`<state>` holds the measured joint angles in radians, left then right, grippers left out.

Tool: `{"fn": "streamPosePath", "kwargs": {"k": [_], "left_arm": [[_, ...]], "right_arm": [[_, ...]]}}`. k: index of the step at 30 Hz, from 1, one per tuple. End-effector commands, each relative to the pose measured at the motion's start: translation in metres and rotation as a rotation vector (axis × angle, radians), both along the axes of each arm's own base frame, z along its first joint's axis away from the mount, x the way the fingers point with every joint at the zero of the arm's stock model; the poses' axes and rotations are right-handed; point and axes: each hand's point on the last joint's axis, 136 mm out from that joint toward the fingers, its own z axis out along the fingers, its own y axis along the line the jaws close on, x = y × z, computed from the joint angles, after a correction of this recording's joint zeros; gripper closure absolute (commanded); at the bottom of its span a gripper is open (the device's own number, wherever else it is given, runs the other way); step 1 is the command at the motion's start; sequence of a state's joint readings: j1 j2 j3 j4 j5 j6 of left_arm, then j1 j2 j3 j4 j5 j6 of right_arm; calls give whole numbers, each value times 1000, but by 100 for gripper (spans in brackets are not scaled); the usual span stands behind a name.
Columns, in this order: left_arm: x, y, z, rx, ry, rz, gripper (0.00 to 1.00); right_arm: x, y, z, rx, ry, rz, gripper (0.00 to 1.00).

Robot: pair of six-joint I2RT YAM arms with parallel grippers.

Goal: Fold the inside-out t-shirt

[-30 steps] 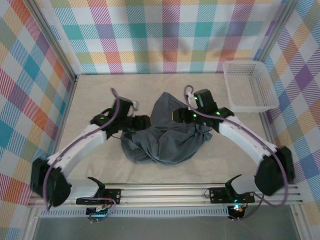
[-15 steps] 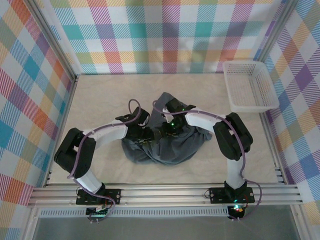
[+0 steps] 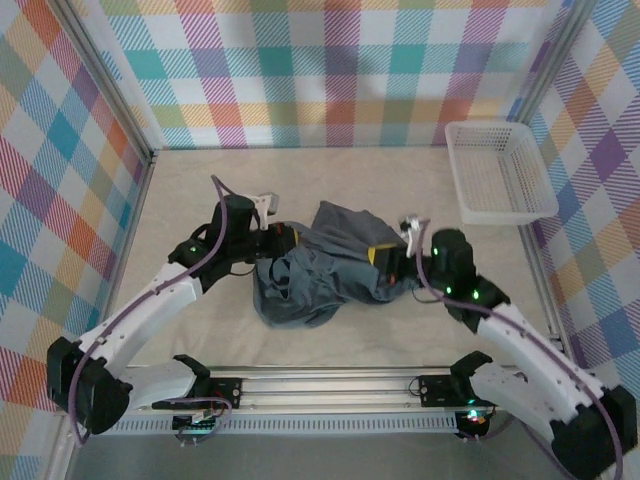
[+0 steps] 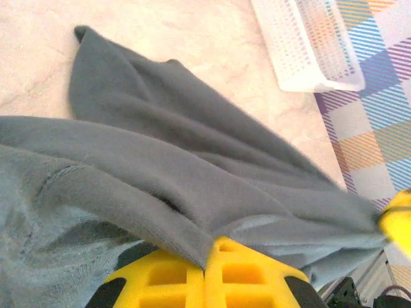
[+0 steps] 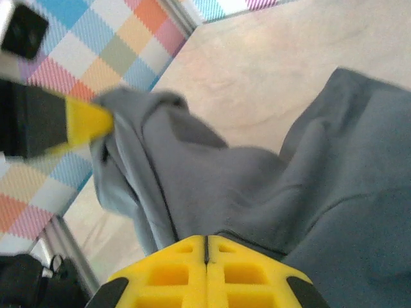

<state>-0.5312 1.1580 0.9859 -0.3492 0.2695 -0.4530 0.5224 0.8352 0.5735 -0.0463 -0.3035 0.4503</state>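
Through the overhead camera I am watching the inside-out t-shirt (image 3: 320, 275) lying bunched near the middle of the desk (image 3: 200, 190). It is slate-grey and heavily wrinkled, with one flap reaching toward the far wall. The left gripper (image 3: 285, 243) is biting into the shirt's left edge and the right gripper (image 3: 385, 258) into its right edge, so the cloth is running between the two.

On the left wrist camera, the left gripper's yellow fingers (image 4: 167, 276) are pressing together with a thick fold of the shirt pinched at their tips. The rest of the fabric is spreading away over the pale desk. The white basket (image 4: 308, 45) is sitting well apart from the cloth, beside the checked wall – overhead it is standing in the far right corner.

On the right wrist camera, the right gripper (image 5: 207, 247) is likewise clamping shut on a grey fold that is rising straight out from between its fingers. Across the shirt, one yellow finger of the left gripper is showing at the bunched far corner. The pinched edges are hanging clear of the desk.
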Motion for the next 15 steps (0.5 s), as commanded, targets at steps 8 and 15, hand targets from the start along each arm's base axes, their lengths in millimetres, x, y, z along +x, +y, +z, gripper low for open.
{"fn": "streamPosePath", "kwargs": {"k": [8,15], "left_arm": [[-37,20,-118,123,299,55,100],[-35,17,-101,124,233,42,100]], "right_arm": [[-30,11,-55,-184,265,138,59],[-10,100,-52,-385,23,436,35]]}}
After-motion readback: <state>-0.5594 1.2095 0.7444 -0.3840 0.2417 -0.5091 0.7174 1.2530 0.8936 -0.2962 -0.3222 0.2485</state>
